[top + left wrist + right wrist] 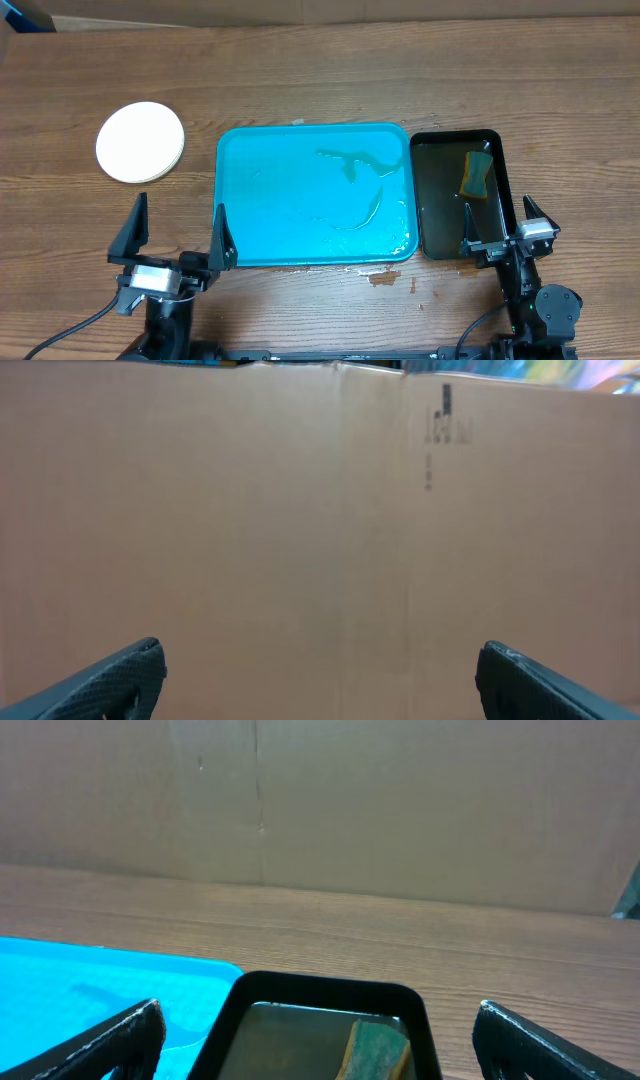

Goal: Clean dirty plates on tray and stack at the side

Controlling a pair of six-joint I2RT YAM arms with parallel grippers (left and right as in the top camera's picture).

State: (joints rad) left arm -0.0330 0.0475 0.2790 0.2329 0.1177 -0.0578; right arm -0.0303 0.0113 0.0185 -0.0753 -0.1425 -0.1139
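Note:
The turquoise tray [312, 195] lies mid-table with only smears and liquid on it; no plate is on it. Its corner shows in the right wrist view [90, 985]. A stack of white plates [140, 142] sits on the table to the left of the tray; a lime-green rim does not show. My left gripper [178, 230] is open and empty near the front edge, left of the tray's front corner; in its wrist view [320, 675] only a cardboard wall shows. My right gripper [508, 230] is open and empty at the black tray's front end [318, 1035].
A narrow black tray [430, 200] right of the turquoise tray holds water and a green-and-yellow sponge [476, 174], also in the right wrist view [378, 1048]. Brown spill spots [385, 279] lie on the table before the tray. A cardboard wall [400, 810] stands behind the table.

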